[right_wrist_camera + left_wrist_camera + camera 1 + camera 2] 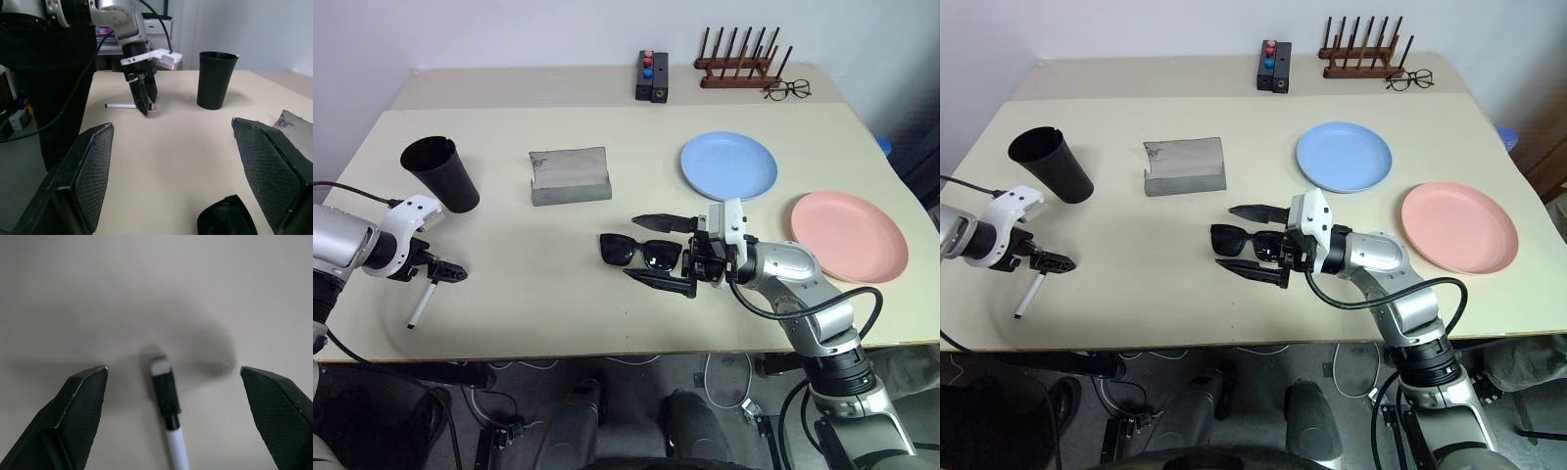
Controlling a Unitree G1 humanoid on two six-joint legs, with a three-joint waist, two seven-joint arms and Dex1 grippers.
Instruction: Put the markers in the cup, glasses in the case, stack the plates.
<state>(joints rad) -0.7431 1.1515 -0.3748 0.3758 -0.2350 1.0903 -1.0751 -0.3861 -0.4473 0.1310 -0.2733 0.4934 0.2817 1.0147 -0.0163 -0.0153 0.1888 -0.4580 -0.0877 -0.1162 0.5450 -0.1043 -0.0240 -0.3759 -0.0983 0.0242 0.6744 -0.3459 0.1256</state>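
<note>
One marker (421, 305), white with a black cap, lies flat on the table (509, 294) directly beneath the left gripper (173, 382), whose jaws stand wide open on either side of the cap without touching it. One black cup (441, 173) stands just beyond that gripper. One pair of sunglasses (639, 253) lies on the table well below the spread, empty fingers of the right gripper (661, 253), its near arm partly hidden by the lower finger. One grey case (570, 175) sits beyond. Two plates, blue (728, 164) and pink (848, 236), lie separately behind the right gripper.
</note>
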